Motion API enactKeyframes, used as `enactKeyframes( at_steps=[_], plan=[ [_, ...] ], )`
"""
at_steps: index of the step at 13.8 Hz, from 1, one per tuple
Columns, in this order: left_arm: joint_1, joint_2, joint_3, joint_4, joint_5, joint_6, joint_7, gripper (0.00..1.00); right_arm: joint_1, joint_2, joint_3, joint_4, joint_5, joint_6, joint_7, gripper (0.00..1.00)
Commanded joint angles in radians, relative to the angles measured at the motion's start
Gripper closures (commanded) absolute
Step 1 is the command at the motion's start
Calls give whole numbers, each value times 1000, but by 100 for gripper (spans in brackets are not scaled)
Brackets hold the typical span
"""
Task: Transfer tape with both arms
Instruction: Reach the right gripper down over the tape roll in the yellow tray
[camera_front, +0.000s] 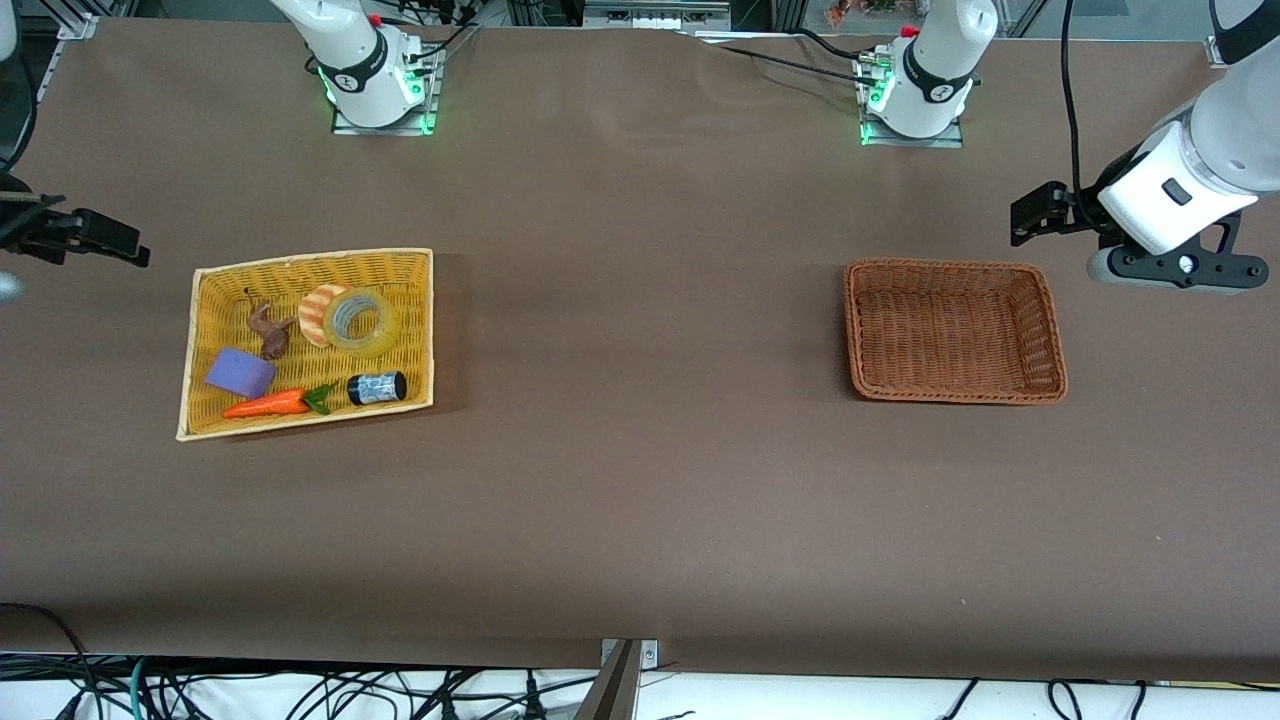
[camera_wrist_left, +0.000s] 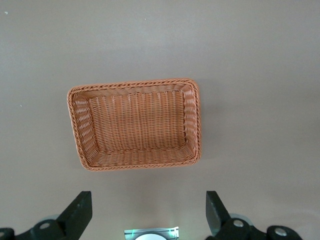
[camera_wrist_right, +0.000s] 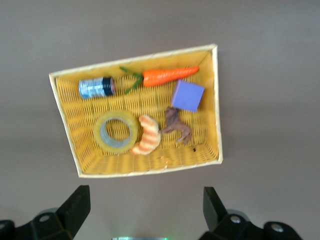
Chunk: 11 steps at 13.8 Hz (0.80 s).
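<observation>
No text, number or brand can be read anywhere in these views. The black bands on the two arm bases (camera_front: 352, 72) (camera_front: 936, 88) carry small white marks, too small to make out. The black-capped cylinder (camera_front: 377, 387) in the yellow basket (camera_front: 415, 260), at about half past 5 from the tape (camera_front: 360, 322), wears a blue-and-white patterned wrap whose print stays illegible, in the right wrist view (camera_wrist_right: 95, 87) as well.

Even, bright overhead light, matte brown tabletop (camera_front: 640, 480) without glare, soft short shadows beside the yellow basket (camera_front: 200, 350) and brown basket (camera_front: 1050, 330), green glow at both arm bases, wrist views slightly soft, dimmer at corners
</observation>
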Motion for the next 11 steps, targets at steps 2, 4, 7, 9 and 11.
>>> enactKeyframes(
  at_steps=[2,4,7,9,11],
  plan=[
    [9,0,1,15,-21,-18,7,0,71,38,7,2,-2,-16,15,0],
    [9,3,1,15,-21,-16,9,0,98,81,7,-10,6,33,47,0],
    [7,3,-2,15,-20,-16,9,0,130,138,7,-57,21,132,113,0],
    [9,5,2,15,-18,-15,7,0,134,138,7,-148,44,224,115,0],
    [7,6,4,15,-18,-16,7,0,134,128,9,-250,83,326,126,0]
  ],
)
